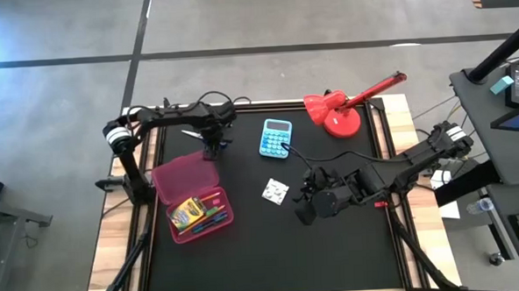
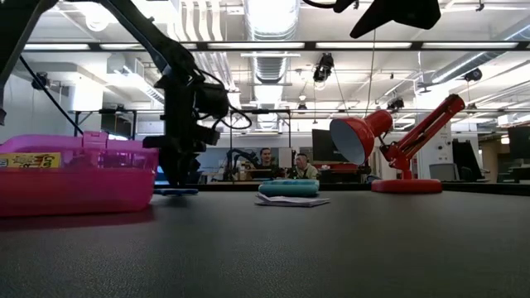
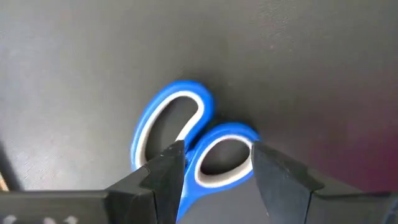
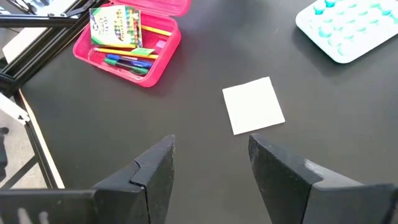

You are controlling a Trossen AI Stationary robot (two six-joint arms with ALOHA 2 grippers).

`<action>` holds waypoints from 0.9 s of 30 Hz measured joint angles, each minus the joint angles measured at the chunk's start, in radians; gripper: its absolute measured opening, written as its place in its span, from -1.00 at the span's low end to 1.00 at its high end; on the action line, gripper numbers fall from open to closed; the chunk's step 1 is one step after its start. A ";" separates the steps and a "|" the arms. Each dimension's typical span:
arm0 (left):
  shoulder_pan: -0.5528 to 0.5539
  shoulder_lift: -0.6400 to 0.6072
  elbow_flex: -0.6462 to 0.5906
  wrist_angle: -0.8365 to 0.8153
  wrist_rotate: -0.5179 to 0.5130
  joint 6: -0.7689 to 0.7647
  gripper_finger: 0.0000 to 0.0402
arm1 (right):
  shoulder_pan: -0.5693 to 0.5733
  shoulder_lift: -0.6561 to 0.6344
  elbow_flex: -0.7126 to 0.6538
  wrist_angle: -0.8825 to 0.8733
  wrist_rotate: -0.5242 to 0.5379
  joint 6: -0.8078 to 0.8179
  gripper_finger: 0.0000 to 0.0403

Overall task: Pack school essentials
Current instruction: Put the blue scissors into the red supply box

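Observation:
The blue-handled scissors (image 1: 212,148) lie flat on the black table, just beyond the open pink box (image 1: 192,198). My left gripper (image 3: 217,168) is low over their handles, open, with one finger on either side of the smaller handle loop (image 3: 225,134). The box holds the yellow-green crayon box (image 4: 115,25) and several pens and pencils (image 4: 127,59). The small white square (image 4: 254,104) lies flat on the table between the box and my right gripper (image 1: 308,203), which is open and hovers above the table, touching nothing. My left gripper comes at the scissors from above, pointing down, its fingers (image 3: 171,168) standing close against both sides of the smaller handle loop (image 3: 249,137). I cannot tell whether they touch it. The scissors lie on the table.
A light-blue calculator (image 1: 276,138) lies at the table's middle toward the far edge. A red desk lamp (image 1: 341,111) stands at the far right. The box's raised lid (image 1: 183,173) is near the scissors. Bare table lies at the near side.

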 joint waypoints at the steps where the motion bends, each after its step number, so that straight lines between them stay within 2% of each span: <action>1: 0.000 0.007 0.000 0.004 0.000 0.000 -0.16 | 0.000 0.000 0.000 0.000 0.000 0.000 -0.05; 9: -0.015 0.036 0.009 0.048 0.004 -0.003 -0.16 | 0.000 0.000 0.000 0.000 0.000 -0.001 -0.05; 14: -0.066 0.035 0.020 0.083 0.023 -0.003 -0.16 | 0.000 0.000 0.000 0.000 0.000 0.003 -0.05; 18: -0.136 0.035 0.035 0.085 0.085 -0.009 -0.16 | 0.000 0.000 0.000 0.000 0.000 0.004 -0.05; 27: -0.364 0.035 0.035 0.110 0.097 -0.010 -0.16 | 0.000 0.000 0.000 -0.001 0.000 0.000 -0.05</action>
